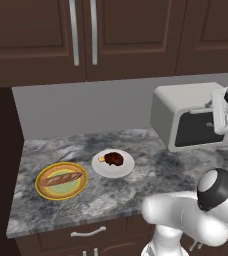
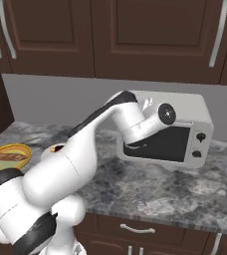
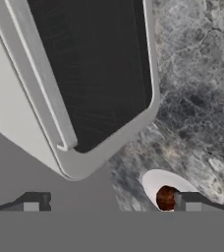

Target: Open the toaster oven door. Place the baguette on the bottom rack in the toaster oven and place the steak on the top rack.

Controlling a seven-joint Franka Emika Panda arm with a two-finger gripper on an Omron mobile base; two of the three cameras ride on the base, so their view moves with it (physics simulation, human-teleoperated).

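while its two dark fingers (image 3: 35, 202) stand spread wide with nothing between them, the gripper (image 3: 109, 203) hangs just in front of the toaster oven door (image 3: 97, 69), near the handle bar (image 3: 42, 78). the door looks shut, so opening it seems to be the step in hand; next the fingers need to straddle that bar and pull. the steak (image 1: 114, 159) and baguette (image 1: 60, 179) wait on plates, well left of the toaster oven (image 1: 186, 112).

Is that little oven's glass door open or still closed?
Closed. The toaster oven door sits flush in the toaster oven front, its dark glass hiding the inside; the handle is untouched.
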